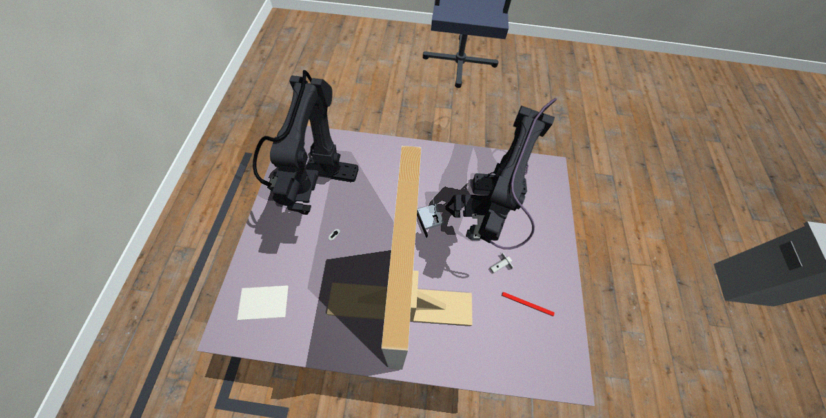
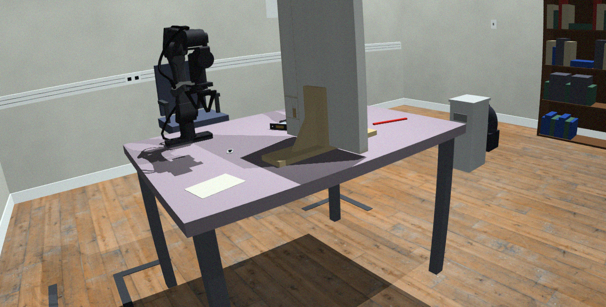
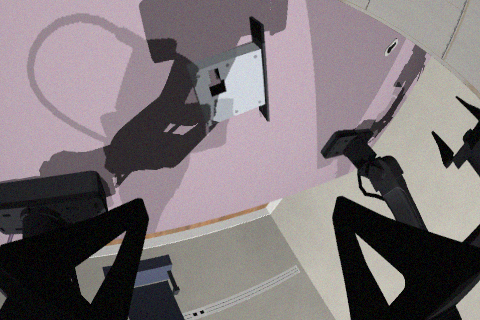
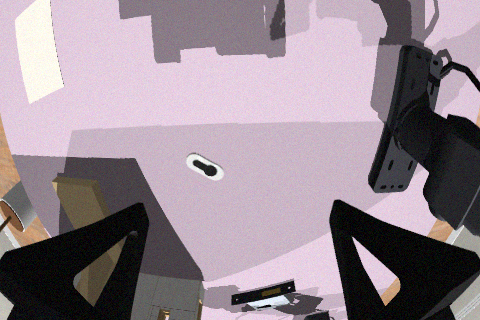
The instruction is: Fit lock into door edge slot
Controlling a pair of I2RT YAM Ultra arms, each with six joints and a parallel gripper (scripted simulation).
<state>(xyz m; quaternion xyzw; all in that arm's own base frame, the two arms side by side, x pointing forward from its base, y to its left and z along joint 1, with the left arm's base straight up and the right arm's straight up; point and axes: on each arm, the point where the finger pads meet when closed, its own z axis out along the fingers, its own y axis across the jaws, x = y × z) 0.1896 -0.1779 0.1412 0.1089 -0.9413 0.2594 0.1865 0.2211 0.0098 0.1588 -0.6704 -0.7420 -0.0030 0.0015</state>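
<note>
Top view: the lock [image 1: 429,218] [image 2: 278,126] [image 3: 245,80] [image 4: 263,292] lies near the open left tool [image 1: 458,221] [image 3: 240,201].
</note>
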